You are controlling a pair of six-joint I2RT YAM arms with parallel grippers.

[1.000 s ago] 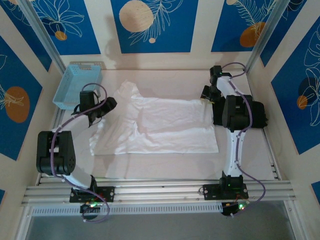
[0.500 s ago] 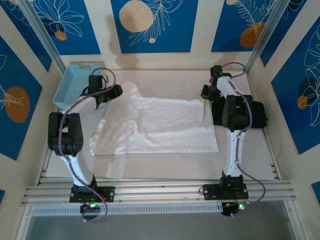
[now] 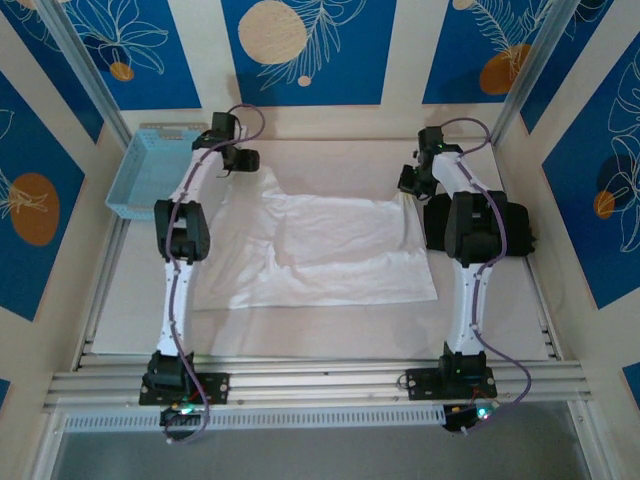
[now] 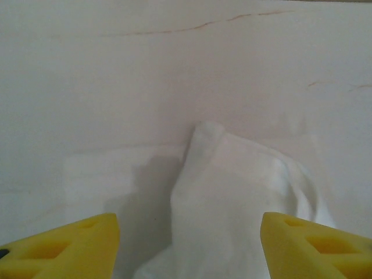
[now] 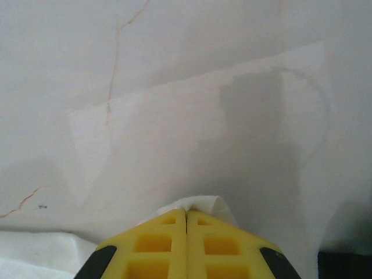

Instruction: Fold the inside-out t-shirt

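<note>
One pinch only: right gripper [image 5: 186,214] closed on thin white cotton t-shirt [image 3: 330,250]; left gripper [image 4: 187,224] agape, empty; shallow bite may slip.

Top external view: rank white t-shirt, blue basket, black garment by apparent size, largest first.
1. white t-shirt, clearly largest.
2-3. blue basket and black garment: they look similar. The right arm covers part of the garment, so not ranked.

Left gripper [image 4: 189,249] pointing at the inside-out t-shirt [image 4: 244,192], jaws standing open.
2 yellow fingers [image 4: 64,244] are sitting wide apart at the bottom corners; a rumpled white fold is lying between them on the pale table [image 4: 174,58], throwing a shadow to its left.
</note>
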